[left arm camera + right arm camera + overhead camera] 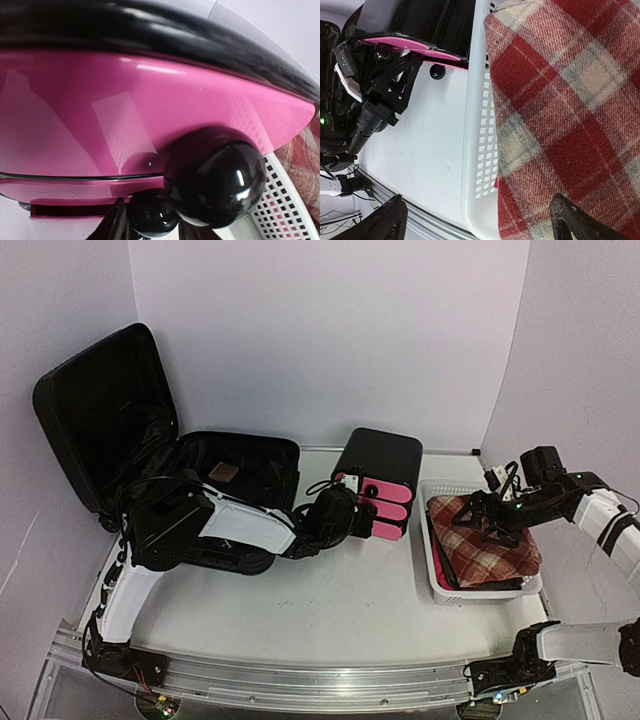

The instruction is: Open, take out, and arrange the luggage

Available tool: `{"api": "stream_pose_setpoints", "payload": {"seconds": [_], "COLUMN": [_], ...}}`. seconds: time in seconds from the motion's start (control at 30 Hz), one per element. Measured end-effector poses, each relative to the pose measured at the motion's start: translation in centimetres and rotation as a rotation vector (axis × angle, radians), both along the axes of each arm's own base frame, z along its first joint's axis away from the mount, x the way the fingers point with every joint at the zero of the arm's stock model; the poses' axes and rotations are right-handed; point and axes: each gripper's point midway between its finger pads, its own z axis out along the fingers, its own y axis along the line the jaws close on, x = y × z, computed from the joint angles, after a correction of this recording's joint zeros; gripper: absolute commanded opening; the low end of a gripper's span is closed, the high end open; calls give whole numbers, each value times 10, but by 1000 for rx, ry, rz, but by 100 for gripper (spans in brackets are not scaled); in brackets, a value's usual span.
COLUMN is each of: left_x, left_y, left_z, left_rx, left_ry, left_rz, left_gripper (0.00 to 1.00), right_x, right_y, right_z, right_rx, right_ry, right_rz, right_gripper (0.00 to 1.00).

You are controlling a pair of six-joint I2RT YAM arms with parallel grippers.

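The luggage (100, 410), a large black hard-shell case, lies open at the left with its lid propped upright. A small brown item (224, 472) rests in its base. My left gripper (352, 508) reaches past it to a black drawer box (380, 455) with pink fronts (125, 115). Its fingers (119, 220) press either side of the lower small black knob (152, 217), and a second knob (215, 182) looms close above it. My right gripper (492, 520) hovers open over a red plaid cloth (560, 100) in the white basket (480, 150).
The white mesh basket (432, 585) stands at the right, close beside the drawer box. My left arm (200, 525) lies across the front of the suitcase base. Purple walls close in the back and both sides.
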Motion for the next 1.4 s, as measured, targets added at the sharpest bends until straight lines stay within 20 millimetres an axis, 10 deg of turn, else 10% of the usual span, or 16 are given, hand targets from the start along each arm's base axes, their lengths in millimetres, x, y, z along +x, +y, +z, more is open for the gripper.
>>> {"api": "stream_pose_setpoints", "payload": {"seconds": [0.33, 0.67, 0.9, 1.17, 1.4], "left_x": [-4, -54, -76, -85, -106], "left_y": [3, 27, 36, 39, 81], "left_z": [0, -2, -2, 0, 38], "left_rx": [-4, 35, 51, 52, 131], "left_ry": [3, 57, 77, 85, 24], "left_rz": [-10, -94, -118, -155, -191], "left_gripper": [15, 20, 37, 89, 93], "right_x": [0, -1, 0, 1, 0], "right_y": [0, 0, 0, 1, 1], "right_z": [0, -1, -4, -6, -9], "right_rx": [2, 1, 0, 1, 1], "right_ry": [2, 6, 17, 29, 31], "right_rz": [-2, -2, -2, 0, 0], "right_gripper": [98, 98, 98, 98, 98]}}
